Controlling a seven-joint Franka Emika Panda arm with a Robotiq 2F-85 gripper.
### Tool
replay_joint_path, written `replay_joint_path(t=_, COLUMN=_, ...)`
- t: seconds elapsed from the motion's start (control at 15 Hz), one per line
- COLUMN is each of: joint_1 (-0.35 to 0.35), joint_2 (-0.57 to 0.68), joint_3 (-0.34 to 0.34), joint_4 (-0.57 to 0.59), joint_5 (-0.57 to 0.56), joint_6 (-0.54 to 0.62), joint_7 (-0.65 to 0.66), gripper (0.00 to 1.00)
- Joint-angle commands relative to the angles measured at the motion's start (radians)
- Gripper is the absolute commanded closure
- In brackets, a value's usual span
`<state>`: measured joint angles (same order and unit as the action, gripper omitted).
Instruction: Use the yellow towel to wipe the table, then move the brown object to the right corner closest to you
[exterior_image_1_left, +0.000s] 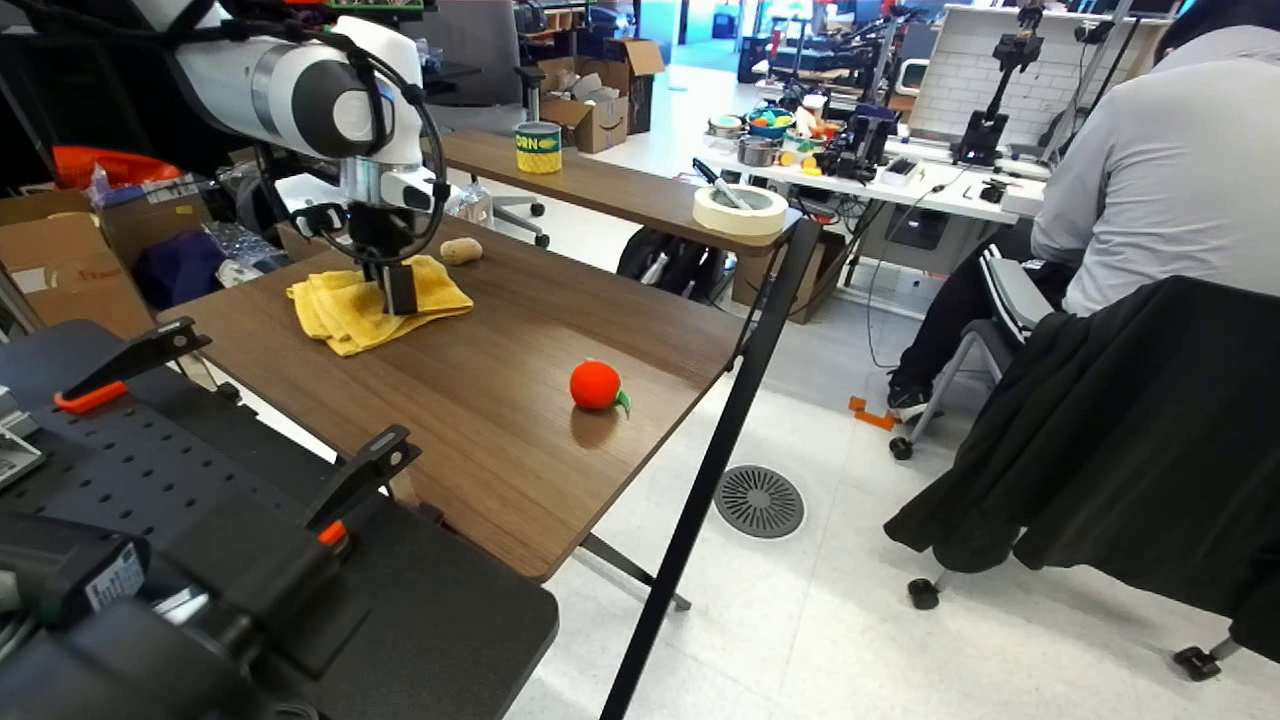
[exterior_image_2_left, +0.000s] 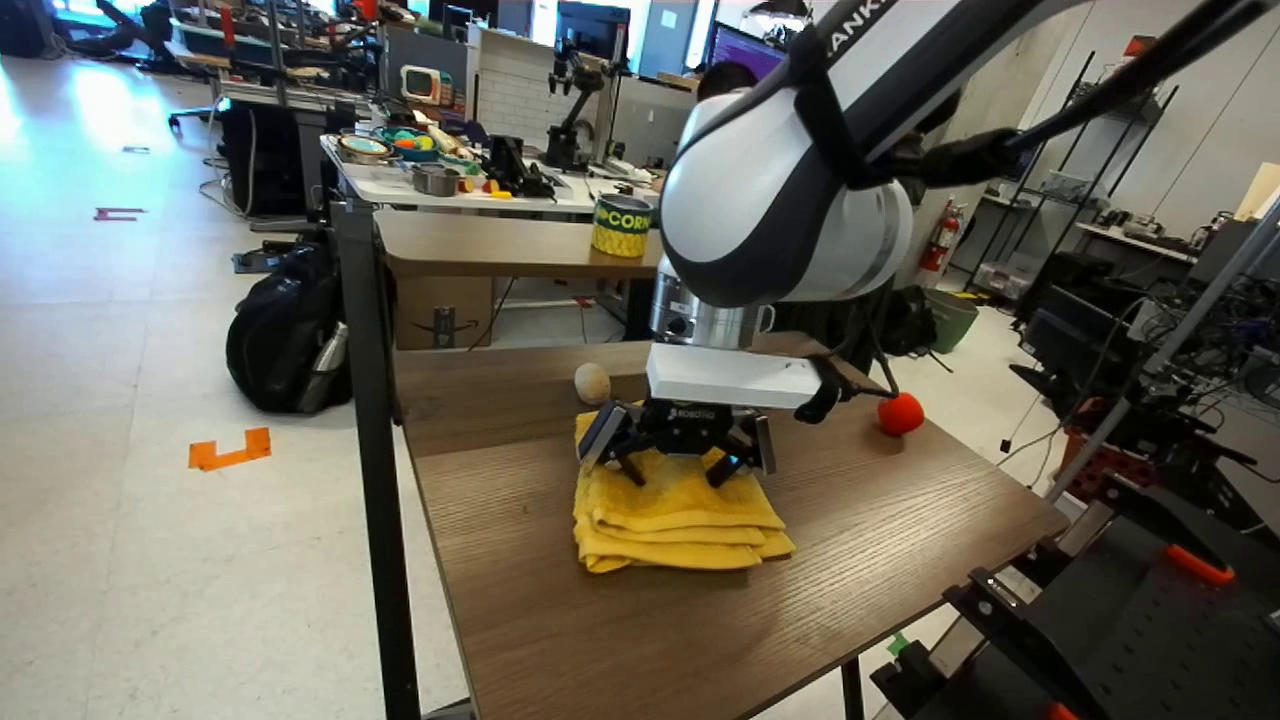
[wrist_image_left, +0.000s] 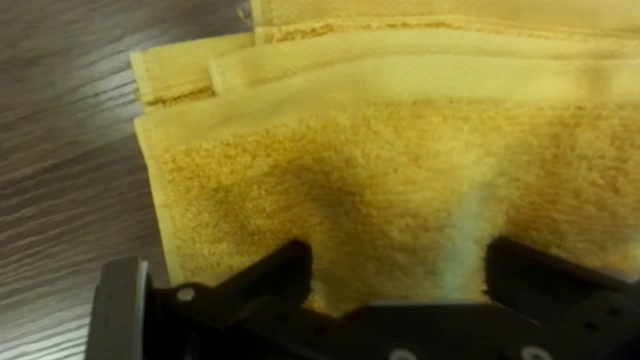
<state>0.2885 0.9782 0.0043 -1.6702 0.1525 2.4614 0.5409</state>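
A folded yellow towel (exterior_image_1_left: 345, 312) lies on the brown wooden table (exterior_image_1_left: 480, 390). It also shows in an exterior view (exterior_image_2_left: 680, 535) and fills most of the wrist view (wrist_image_left: 400, 150). My gripper (exterior_image_2_left: 678, 478) points down at the towel with its two fingers spread apart. In the wrist view the fingertips (wrist_image_left: 398, 257) are wide apart with only towel surface below and between them. I cannot tell whether they touch the cloth. The brown object, a light tan rounded piece (exterior_image_1_left: 461, 251), lies beside the towel, also seen in an exterior view (exterior_image_2_left: 592, 383); it is outside the wrist view.
A red ball with a green tip (exterior_image_1_left: 595, 386) sits on the table. A raised shelf along one table edge holds a corn can (exterior_image_1_left: 538, 148) and a tape roll (exterior_image_1_left: 740, 213) with a marker. A black post (exterior_image_1_left: 715, 455) and black clamps (exterior_image_1_left: 365, 475) stand at the table edges.
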Motion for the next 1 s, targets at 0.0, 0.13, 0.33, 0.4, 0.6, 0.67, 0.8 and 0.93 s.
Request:
replay_joint_path(t=0.0, joint_1=-0.108, joint_2=0.077, joint_3=-0.001, joint_4=-0.003, joint_5=0.098, joint_6=0.113, joint_7=-0.009, gripper=0.00)
replay_joint_path(t=0.13, joint_1=-0.197, joint_2=0.077, joint_3=0.033, joint_4=-0.002, joint_5=0.179, joint_6=0.123, joint_7=-0.051, gripper=0.00)
replay_joint_path(t=0.33, joint_1=-0.202, joint_2=0.002, joint_3=0.040, joint_4=-0.006, joint_5=0.193, joint_6=0.033, joint_7=-0.062, gripper=0.00)
replay_joint_path(t=0.4, joint_1=-0.233, joint_2=0.002, joint_3=0.054, joint_4=-0.007, joint_5=0.205, joint_6=0.032, joint_7=-0.081, gripper=0.00)
replay_joint_path(t=0.6, joint_1=-0.232, joint_2=0.015, joint_3=0.044, joint_4=0.023, joint_5=0.201, joint_6=0.013, joint_7=-0.049, gripper=0.00)
replay_joint_path(t=0.67, joint_1=-0.206, joint_2=0.038, joint_3=0.007, joint_4=0.064, joint_5=0.191, joint_6=0.022, joint_7=0.010, gripper=0.00)
replay_joint_path(t=0.8, joint_1=-0.186, joint_2=0.093, joint_3=-0.055, joint_4=0.140, joint_5=0.184, joint_6=0.018, joint_7=0.106, gripper=0.00)
replay_joint_path(t=0.93, joint_1=-0.204, joint_2=0.149, joint_3=-0.099, joint_4=0.212, joint_5=0.181, joint_6=0.020, joint_7=0.178, gripper=0.00)
